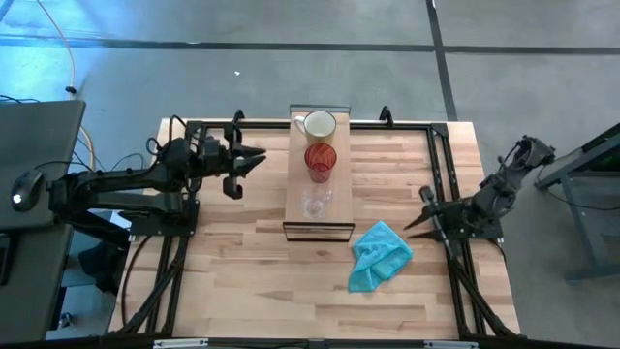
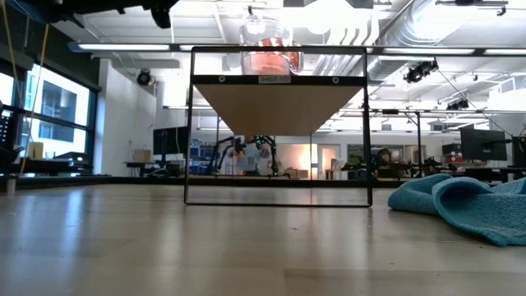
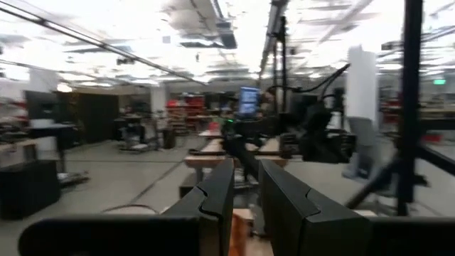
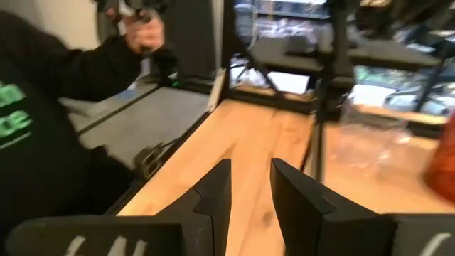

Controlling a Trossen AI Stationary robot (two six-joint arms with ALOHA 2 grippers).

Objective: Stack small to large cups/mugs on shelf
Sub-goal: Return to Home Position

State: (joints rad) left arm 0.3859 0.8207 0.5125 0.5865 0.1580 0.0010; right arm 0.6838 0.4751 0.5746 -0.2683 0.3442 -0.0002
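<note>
Light-wood shelf: 3 on it, namely clear glass, red translucent cup, cream handled mug | left gripper, right gripper slightly parted | glass faint

You're seeing ceiling lights glaring hard in the low view, while the table is reflecting a soft sheen below.

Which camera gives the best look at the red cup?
The high view: the red cup stands unobstructed on the shelf, between the mug and the glass. The low view shows it only as a reddish blur through the glass. The right wrist view catches a red sliver; the left wrist view shows only a bit.
</note>
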